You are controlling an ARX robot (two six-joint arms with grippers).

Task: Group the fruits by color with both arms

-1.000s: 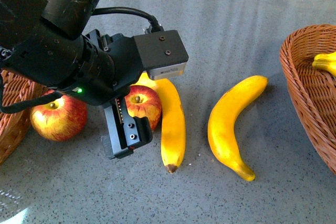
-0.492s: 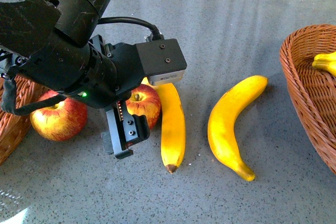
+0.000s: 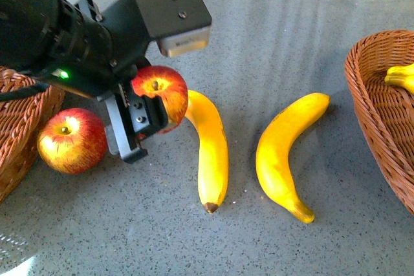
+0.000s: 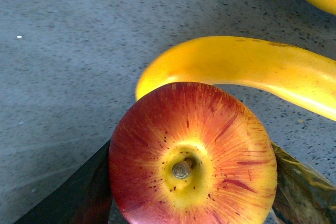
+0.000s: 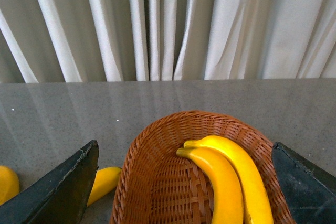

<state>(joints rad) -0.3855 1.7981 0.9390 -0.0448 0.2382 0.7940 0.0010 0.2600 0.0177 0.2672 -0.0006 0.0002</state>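
Note:
My left gripper [image 3: 150, 105] is shut on a red apple [image 3: 162, 93] and holds it above the grey table; in the left wrist view the apple [image 4: 191, 156] fills the space between the jaws, stem toward the camera. A second red apple [image 3: 71, 140] rests on the table at the left. Two yellow bananas lie on the table: one [image 3: 208, 150] just right of the held apple, one [image 3: 284, 153] further right. My right gripper [image 5: 184, 182] is open above the right wicker basket [image 5: 157, 182], which holds two bananas [image 5: 220, 179]. The right arm is out of the front view.
A wicker basket [image 3: 381, 108] stands at the right edge with a banana tip [image 3: 401, 77] showing inside. Another wicker basket [image 3: 22, 127] sits at the left edge, behind the left arm. Curtains hang behind the table's far edge.
My left gripper has lifted the red apple off the table, up and slightly left, away from the banana. The other fruits have stayed put.

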